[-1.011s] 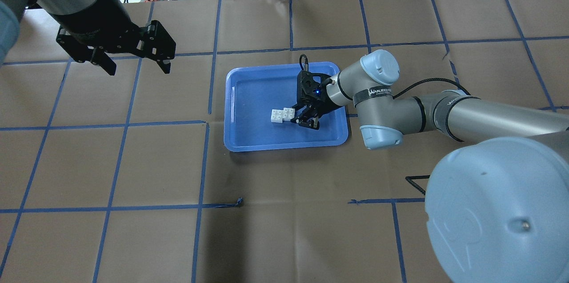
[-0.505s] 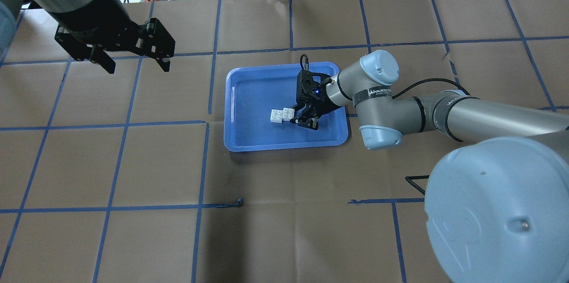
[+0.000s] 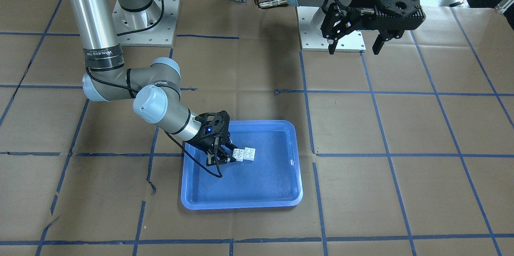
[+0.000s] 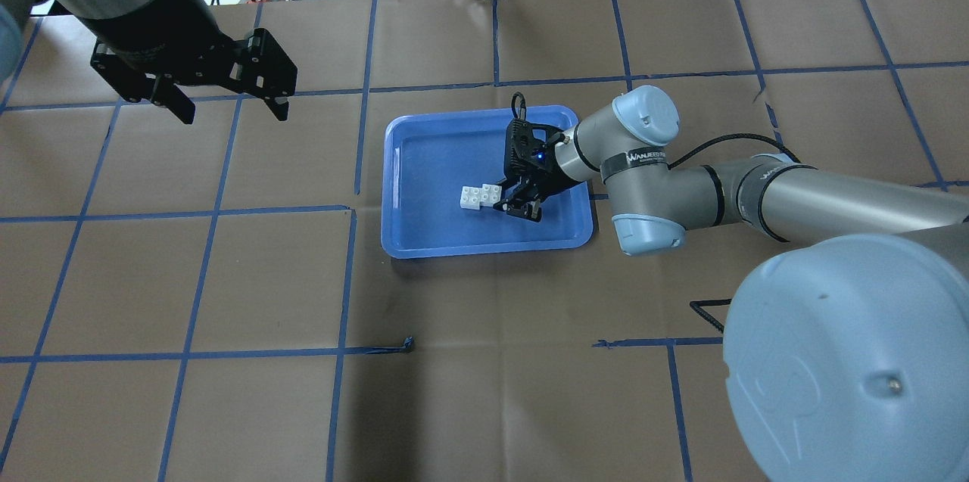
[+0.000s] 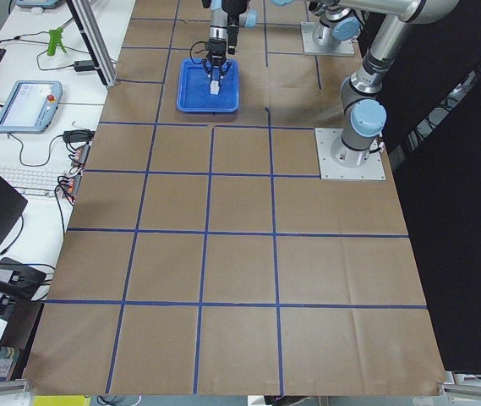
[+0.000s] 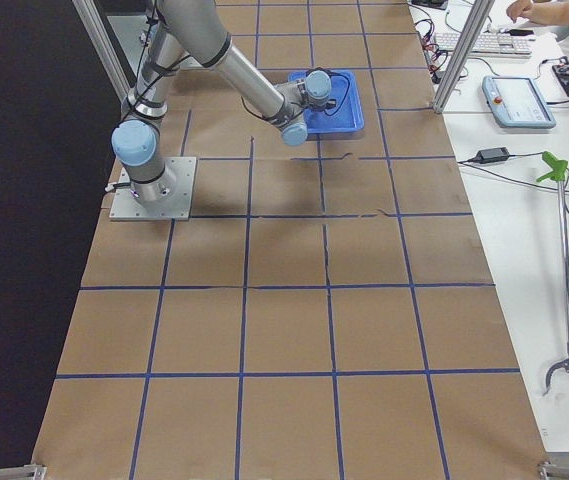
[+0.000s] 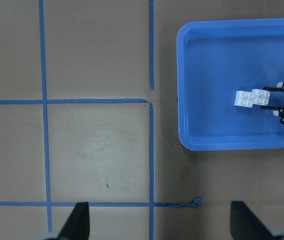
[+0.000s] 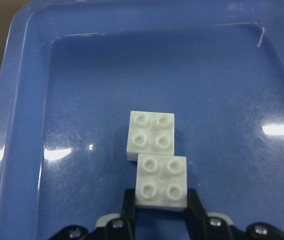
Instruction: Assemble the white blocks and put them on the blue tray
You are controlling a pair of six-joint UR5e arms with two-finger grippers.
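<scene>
Two white blocks (image 8: pixel 156 165) sat on the floor of the blue tray (image 4: pixel 439 164), near its middle. They were small square bricks, each with four studs facing up. The nearer brick touched the side of the farther brick, slightly offset, so I judged them side by side, not stacked.

My right gripper (image 8: pixel 160 209) was low inside the tray. Its two black fingers (image 8: pixel 129 210) were pressed against opposite flat sides of the nearer brick, holding it. My left gripper (image 4: pixel 233 115) hung above bare table, well apart from the tray, spread wide and holding nothing.

I judged the bricks to be light, rigid and hard, with smooth walls that could slip under a weak pinch. The flat side walls below the studs looked like the best place to hold.
</scene>
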